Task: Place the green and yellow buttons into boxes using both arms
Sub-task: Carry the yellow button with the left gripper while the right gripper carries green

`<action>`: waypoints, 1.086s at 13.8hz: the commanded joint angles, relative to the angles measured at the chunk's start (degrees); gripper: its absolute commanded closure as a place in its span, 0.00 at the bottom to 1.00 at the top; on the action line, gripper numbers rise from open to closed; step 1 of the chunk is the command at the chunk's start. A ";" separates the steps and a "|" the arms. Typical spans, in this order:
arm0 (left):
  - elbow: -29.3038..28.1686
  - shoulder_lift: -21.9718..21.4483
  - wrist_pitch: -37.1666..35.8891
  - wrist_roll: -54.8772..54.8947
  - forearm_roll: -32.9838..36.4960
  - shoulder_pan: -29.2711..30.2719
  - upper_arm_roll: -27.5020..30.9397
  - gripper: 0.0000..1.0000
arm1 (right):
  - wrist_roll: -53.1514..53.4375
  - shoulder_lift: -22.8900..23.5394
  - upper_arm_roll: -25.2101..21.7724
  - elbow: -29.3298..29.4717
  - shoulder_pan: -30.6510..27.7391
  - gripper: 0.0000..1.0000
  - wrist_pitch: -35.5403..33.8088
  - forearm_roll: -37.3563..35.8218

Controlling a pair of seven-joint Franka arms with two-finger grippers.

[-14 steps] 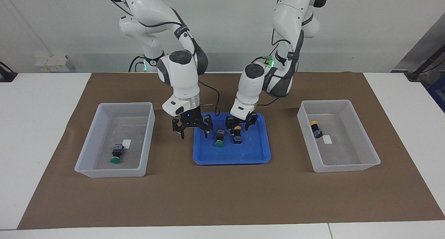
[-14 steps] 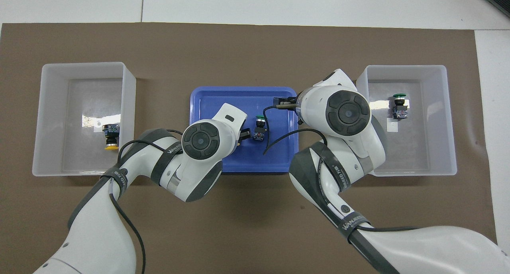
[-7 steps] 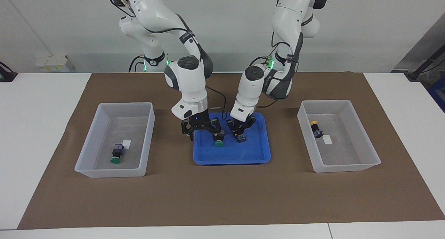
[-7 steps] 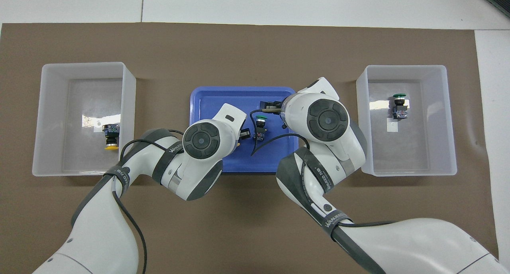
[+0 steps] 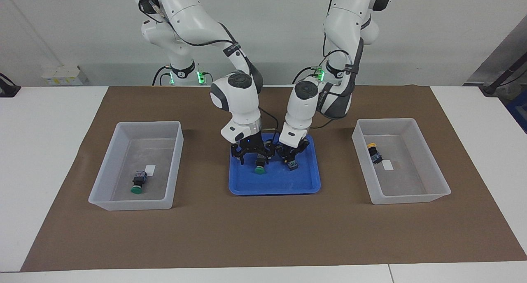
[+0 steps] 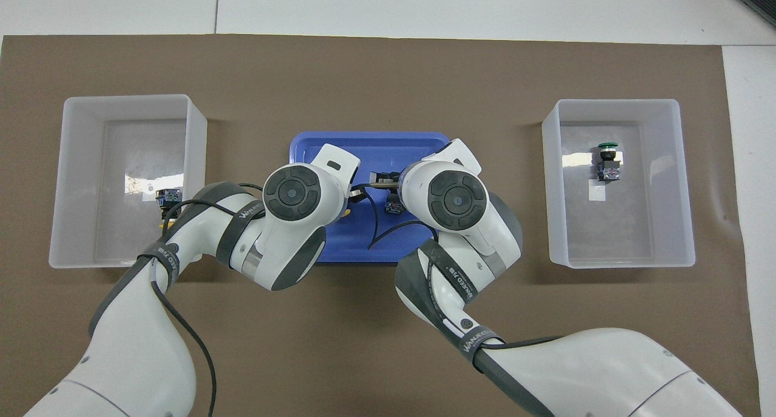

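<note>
On the blue tray (image 5: 306, 183) lies a green button (image 5: 259, 168), its cap pointing away from the robots. My right gripper (image 5: 257, 156) is down over it, open, with a finger on either side. Beside it my left gripper (image 5: 291, 156) is shut on the yellow button (image 5: 293, 164); only the button's silvery-blue end shows under the fingers. The box (image 5: 108, 184) toward the right arm's end holds a green button (image 5: 138, 183). The box (image 5: 428, 180) toward the left arm's end holds a yellow button (image 5: 373, 151). In the overhead view both wrists cover the grippers.
A brown mat (image 5: 263, 233) covers the table under the tray and both boxes. In the overhead view the boxes (image 6: 79, 180) (image 6: 682, 180) flank the blue tray (image 6: 370, 141). The two wrists stand close together over the tray.
My left gripper closed on the yellow button in the tray. My right gripper moved from the tray's edge to over the green button and came down around it.
</note>
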 commanded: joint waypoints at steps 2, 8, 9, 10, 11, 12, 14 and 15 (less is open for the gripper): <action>3.28 -2.27 -5.59 2.31 1.20 4.24 -0.30 1.00 | 2.78 2.23 0.02 0.49 1.11 0.00 1.90 0.85; 5.74 -7.72 -16.58 14.69 0.41 12.85 -0.82 1.00 | 3.13 1.89 -0.07 -2.32 3.48 0.32 0.84 0.50; 5.92 -8.08 -17.99 17.50 0.24 14.43 -0.91 1.00 | 3.13 1.88 -0.16 -2.59 3.49 0.70 0.84 0.33; 5.92 -9.04 -19.31 21.01 -0.81 15.84 -0.91 1.00 | 3.13 1.80 -0.24 -2.59 3.40 1.00 0.76 0.33; 5.92 -10.00 -21.06 24.78 -2.04 17.42 -0.83 1.00 | 3.13 1.80 -0.33 -2.50 3.40 1.00 0.32 0.33; 5.92 -11.32 -23.86 28.56 -2.40 18.74 -0.65 1.00 | 3.39 1.45 -0.42 -2.33 3.32 1.00 -0.82 0.33; 5.92 -12.91 -27.31 36.12 -3.10 22.68 -0.65 1.00 | 3.40 -1.87 -0.51 -2.42 1.57 1.00 -3.79 0.33; 5.92 -13.87 -28.19 39.64 -4.06 24.36 -0.65 1.00 | 3.14 -4.07 -0.42 -2.42 0.17 1.00 -6.16 0.33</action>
